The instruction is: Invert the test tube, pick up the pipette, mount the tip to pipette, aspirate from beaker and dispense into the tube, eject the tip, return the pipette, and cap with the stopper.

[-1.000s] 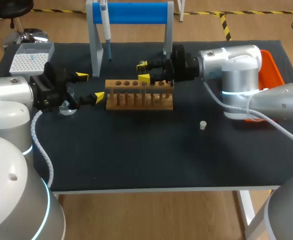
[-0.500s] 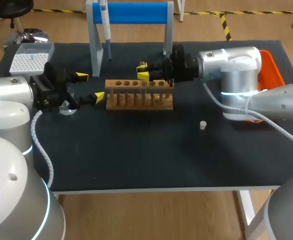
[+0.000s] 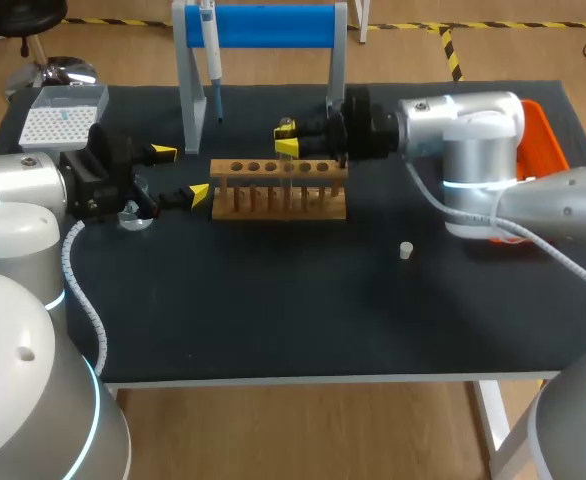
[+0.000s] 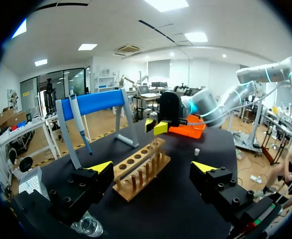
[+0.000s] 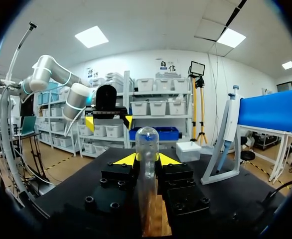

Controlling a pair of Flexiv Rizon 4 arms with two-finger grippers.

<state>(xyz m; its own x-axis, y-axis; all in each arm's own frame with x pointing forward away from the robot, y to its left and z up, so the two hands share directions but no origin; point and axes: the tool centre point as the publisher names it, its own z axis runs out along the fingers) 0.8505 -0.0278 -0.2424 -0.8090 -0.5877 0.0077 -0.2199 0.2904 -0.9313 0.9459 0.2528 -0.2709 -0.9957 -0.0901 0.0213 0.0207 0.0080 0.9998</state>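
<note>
My right gripper [image 3: 287, 138] is above the back of the wooden tube rack [image 3: 278, 190], shut on a clear test tube [image 5: 147, 149]. The tube stands upright between the yellow fingertips [image 5: 123, 160] with its rounded end up; its lower end reaches down below the fingers toward the rack. My left gripper [image 3: 180, 174] is open just left of the rack, which lies ahead of it [image 4: 141, 169]. The pipette [image 3: 213, 50] hangs on the blue stand [image 3: 263, 25]. A small white stopper [image 3: 406, 250] lies right of the rack. The glass beaker [image 3: 133, 216] sits under my left gripper.
A tip box [image 3: 63, 113] stands at the back left corner. An orange tray [image 3: 546, 140] is at the right edge, behind my right arm. The stand's legs straddle the area just behind the rack.
My right gripper's fingers have drawn together onto the test tube and risen slightly. The left arm has not moved.
</note>
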